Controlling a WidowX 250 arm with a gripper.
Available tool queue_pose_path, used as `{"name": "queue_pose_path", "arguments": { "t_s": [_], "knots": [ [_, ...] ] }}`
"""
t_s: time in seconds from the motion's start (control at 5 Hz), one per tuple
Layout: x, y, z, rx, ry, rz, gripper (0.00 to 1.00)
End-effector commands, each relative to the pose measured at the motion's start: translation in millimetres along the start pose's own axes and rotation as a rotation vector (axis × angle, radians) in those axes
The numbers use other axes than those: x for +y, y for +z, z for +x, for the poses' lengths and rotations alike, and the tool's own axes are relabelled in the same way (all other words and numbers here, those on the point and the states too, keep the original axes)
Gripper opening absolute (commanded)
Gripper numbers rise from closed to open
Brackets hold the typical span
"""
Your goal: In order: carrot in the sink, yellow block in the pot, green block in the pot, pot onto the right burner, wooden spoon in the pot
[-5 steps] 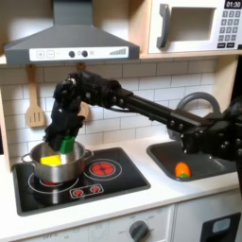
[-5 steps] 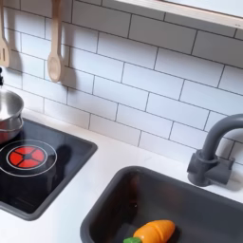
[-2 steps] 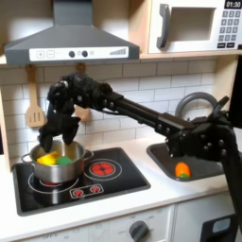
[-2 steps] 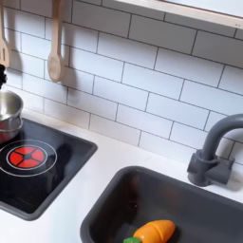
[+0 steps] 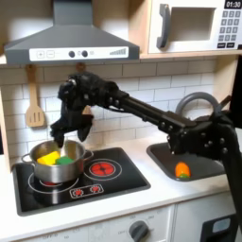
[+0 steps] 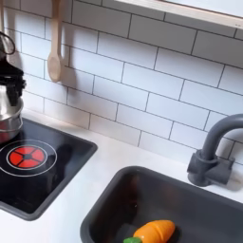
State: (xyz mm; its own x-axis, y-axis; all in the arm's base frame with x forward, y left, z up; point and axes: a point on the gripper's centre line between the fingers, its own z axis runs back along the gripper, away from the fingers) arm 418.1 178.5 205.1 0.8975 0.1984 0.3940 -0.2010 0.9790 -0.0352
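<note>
The gripper (image 5: 66, 135) is hovering over the pot (image 5: 55, 164), jaws spread and gripping nothing. Yellow block (image 5: 47, 159) and green block (image 5: 64, 160) are lying inside; the carrot (image 6: 153, 231) is lying in the sink (image 6: 106, 211).

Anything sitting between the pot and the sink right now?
In the first exterior view, between the pot and the sink lie the bare right burner, then empty white counter. No loose objects there.

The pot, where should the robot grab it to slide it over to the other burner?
Probably the pot's rim, coming straight down from above. The top is open and the thin steel wall suits a pinch. I'd pick the rim nearest the free burner, since the yellow block and green block lie inside. The gripper hovers just above it.
</note>
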Motion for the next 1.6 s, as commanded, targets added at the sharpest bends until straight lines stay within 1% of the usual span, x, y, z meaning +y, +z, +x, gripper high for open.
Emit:
{"name": "queue_pose_path", "arguments": {
  "t_s": [0.0,0.2,0.4,0.6,0.8,1.0,1.4],
  "knots": [
    [-13.9,-8.8,-4,0.039,-0.04,-0.051,1.0],
    [-18.0,-26.4,-11,0.093,-0.059,-0.08,1.0],
    [-18.8,-32.2,-12,0.124,-0.064,-0.085,1.0],
    [-20.1,-40.6,-19,0.16,-0.058,-0.096,1.0],
    [-20.0,-41.5,-20,0.161,-0.055,-0.093,0.0],
    [-28.3,-37.9,-18,0.153,-0.073,-0.093,0.0],
    [-55.5,-50.7,-28,0.183,-0.138,-0.105,0.0]
  ]
}}
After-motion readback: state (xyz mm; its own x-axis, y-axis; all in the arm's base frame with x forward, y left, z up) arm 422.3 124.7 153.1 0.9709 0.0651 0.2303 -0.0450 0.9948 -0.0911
